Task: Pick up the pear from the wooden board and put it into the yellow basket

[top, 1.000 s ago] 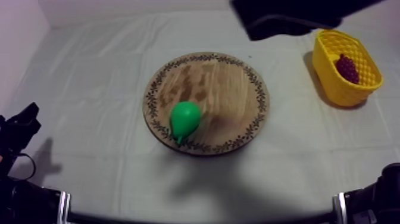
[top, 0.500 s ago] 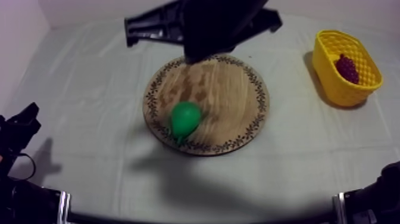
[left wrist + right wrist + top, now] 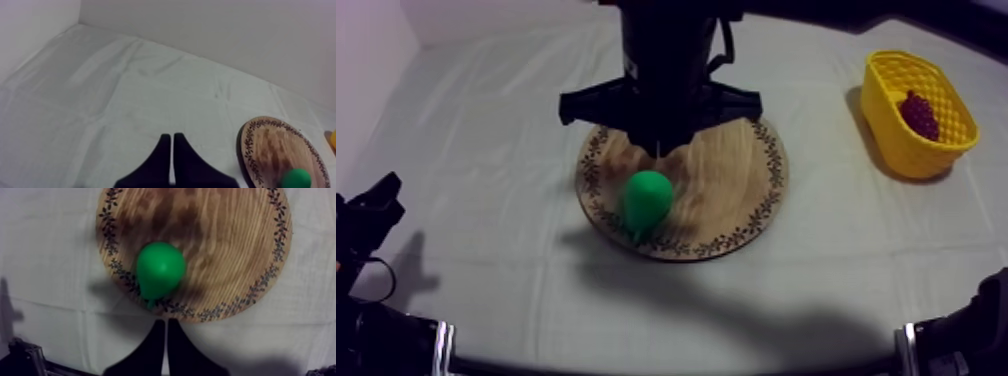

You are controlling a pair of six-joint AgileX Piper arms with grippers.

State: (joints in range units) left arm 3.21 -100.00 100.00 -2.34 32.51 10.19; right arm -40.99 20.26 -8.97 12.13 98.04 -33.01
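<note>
Green pear [image 3: 647, 200] lies on the wooden board [image 3: 736, 190], close to its lower-left rim in the top view.
Right gripper [image 3: 166, 323], fingers pressed together on nothing, hangs over the board by the pear's broad end, its arm at upper centre. Left gripper [image 3: 172, 137], fingers likewise together, is low over the cloth [image 3: 100, 100]. Yellow basket [image 3: 896, 140], upper right, holds grapes [image 3: 919, 113].

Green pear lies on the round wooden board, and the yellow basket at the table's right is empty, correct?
Not empty: the top view shows a dark red bunch of grapes inside the yellow basket. The green pear does lie on the round wooden board with the patterned rim.
</note>
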